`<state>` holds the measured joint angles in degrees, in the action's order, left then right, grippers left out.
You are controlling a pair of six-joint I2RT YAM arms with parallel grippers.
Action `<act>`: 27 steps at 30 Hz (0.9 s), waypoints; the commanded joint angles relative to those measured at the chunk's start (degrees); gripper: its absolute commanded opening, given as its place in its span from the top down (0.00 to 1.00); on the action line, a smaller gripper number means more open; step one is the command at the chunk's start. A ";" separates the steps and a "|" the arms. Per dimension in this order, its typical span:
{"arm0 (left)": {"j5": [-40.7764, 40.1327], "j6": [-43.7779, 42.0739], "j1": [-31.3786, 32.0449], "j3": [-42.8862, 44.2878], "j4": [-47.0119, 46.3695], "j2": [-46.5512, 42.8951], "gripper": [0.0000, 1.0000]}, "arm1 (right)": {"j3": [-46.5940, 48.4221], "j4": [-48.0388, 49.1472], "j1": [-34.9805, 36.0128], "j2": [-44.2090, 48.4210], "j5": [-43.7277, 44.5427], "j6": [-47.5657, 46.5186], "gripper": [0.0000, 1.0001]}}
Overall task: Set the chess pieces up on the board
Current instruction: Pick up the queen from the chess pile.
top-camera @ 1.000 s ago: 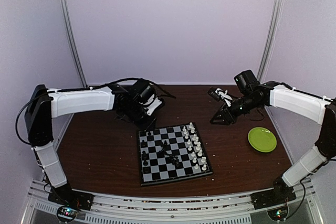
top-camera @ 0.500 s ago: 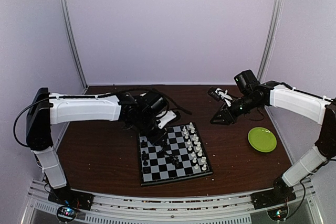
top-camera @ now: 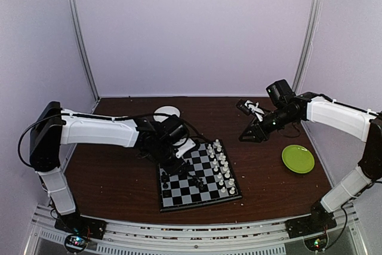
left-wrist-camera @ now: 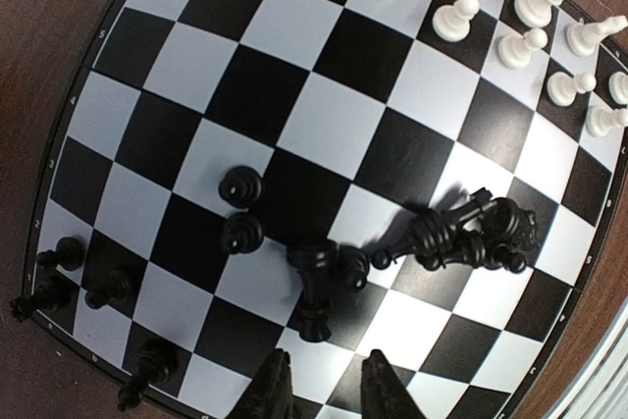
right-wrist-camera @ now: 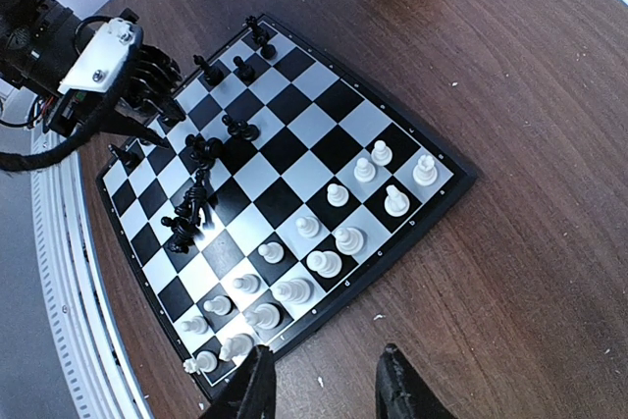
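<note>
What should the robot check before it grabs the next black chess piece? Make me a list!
1. Left gripper open and empty: ok.
2. Left gripper over the board, close to the nearest black piece: ok.
3. All pieces upright: not ok, a heap of black pieces lies toppled mid-board.
4. White pieces on their proper squares: cannot tell.
5. Right gripper open, empty and off the board: ok.

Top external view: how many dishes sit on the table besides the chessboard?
2: a white bowl at the back, left of centre, partly hidden; a green plate near the right edge.
</note>
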<state>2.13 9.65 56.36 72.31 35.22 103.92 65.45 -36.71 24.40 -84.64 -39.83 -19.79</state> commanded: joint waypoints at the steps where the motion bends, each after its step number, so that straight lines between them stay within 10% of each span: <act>1: -0.77 0.42 0.16 0.08 -3.73 1.77 0.75 | 1.36 -0.66 -0.34 1.22 0.19 -0.62 0.64; 27: -4.74 -4.17 -0.50 5.10 7.08 -0.01 0.95 | 4.08 -5.05 -0.32 1.66 -4.62 -3.42 0.63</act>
<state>-1.52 8.34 56.29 73.87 37.17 108.71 65.98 -37.85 24.38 -84.64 -40.49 -20.21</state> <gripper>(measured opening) 0.083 0.362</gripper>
